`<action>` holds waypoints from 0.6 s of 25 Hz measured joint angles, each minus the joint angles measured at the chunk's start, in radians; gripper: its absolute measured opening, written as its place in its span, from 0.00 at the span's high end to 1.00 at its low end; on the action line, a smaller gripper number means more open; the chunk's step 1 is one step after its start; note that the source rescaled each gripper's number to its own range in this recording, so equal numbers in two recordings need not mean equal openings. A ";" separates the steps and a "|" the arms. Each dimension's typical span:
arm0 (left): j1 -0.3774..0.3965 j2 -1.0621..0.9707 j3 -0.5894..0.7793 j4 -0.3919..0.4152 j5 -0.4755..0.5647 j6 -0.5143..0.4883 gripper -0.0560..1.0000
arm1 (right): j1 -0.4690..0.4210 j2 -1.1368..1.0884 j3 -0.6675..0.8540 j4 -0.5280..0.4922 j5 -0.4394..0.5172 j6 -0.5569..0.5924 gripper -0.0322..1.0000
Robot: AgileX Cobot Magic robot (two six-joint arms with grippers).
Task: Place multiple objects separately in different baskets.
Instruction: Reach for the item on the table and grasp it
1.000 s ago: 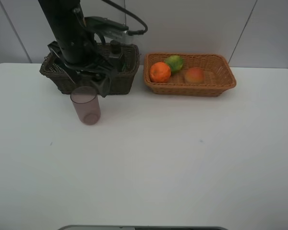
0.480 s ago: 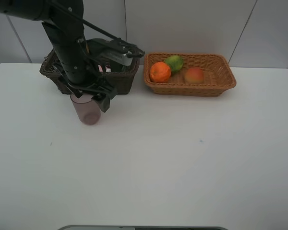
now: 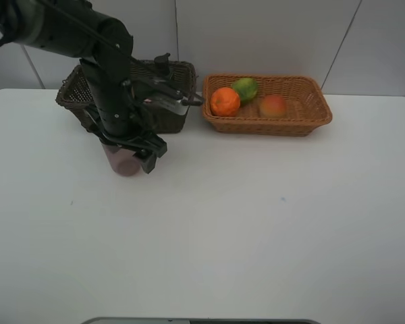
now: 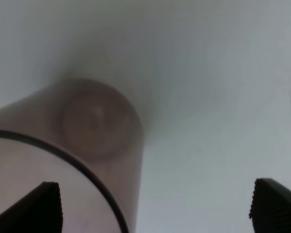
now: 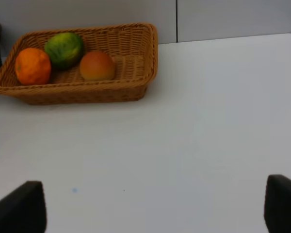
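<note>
Now the left pincer (image 3: 128, 150) is hanging over the translucent mauve cup (image 3: 123, 162), which is standing upright on the white table (image 3: 256, 223) just in front of the dark brown basket (image 3: 179, 116). Its fingers are standing spread wide; in the left wrist view one dark fingertip (image 4: 41, 206) is lying over the cup's (image 4: 82, 145) mouth while the other is sitting clear of it over bare table, and whether either one is touching the cup I cannot tell. To the right, beside the dark one, the light tan basket (image 3: 310, 115) is holding the orange (image 3: 225, 101), the green citrus (image 3: 245, 88) and the red-yellow fruit (image 3: 273, 105). The right pincer (image 5: 155, 206) is also standing spread and empty, its two fingertips framing open table well apart from the tan basket (image 5: 136, 90).
</note>
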State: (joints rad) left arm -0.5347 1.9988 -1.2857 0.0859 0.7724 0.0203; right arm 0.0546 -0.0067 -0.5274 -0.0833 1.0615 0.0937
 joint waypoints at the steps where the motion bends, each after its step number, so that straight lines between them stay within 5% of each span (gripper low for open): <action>1: 0.000 0.002 0.005 0.001 -0.012 -0.001 0.01 | 0.000 0.000 0.000 0.000 0.000 0.000 0.00; 15: 0.000 0.003 0.065 0.012 -0.118 -0.001 0.02 | 0.000 0.000 0.000 0.000 0.000 0.000 0.00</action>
State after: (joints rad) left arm -0.5347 2.0017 -1.2203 0.0983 0.6547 0.0193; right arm 0.0546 -0.0067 -0.5274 -0.0833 1.0615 0.0937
